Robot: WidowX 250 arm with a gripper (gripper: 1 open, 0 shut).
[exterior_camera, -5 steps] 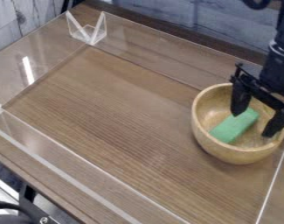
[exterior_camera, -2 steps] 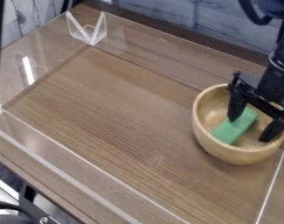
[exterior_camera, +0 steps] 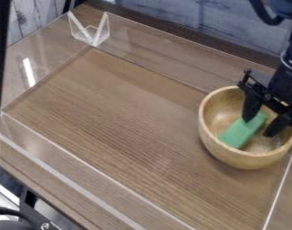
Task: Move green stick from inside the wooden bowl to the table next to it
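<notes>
1. Camera view, right of frame: green stick (exterior_camera: 243, 133) lies inside wooden bowl (exterior_camera: 220, 146).
2. Gripper (exterior_camera: 268, 118) straddles stick's upper end; jaws spread, no pinch seen.
3. Stick prob. light, stiff, smooth-sided; grip across narrow flat sides.

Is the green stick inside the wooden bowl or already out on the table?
Inside. The green stick lies in the wooden bowl, and the gripper reaches down over its upper end. No part of it is on the table.

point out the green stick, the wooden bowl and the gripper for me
green stick (exterior_camera: 242, 134), camera view, on its flat top face.
wooden bowl (exterior_camera: 213, 144), camera view, on the near left rim.
gripper (exterior_camera: 266, 112), camera view, midway between its fingertips, inside the bowl.
</notes>
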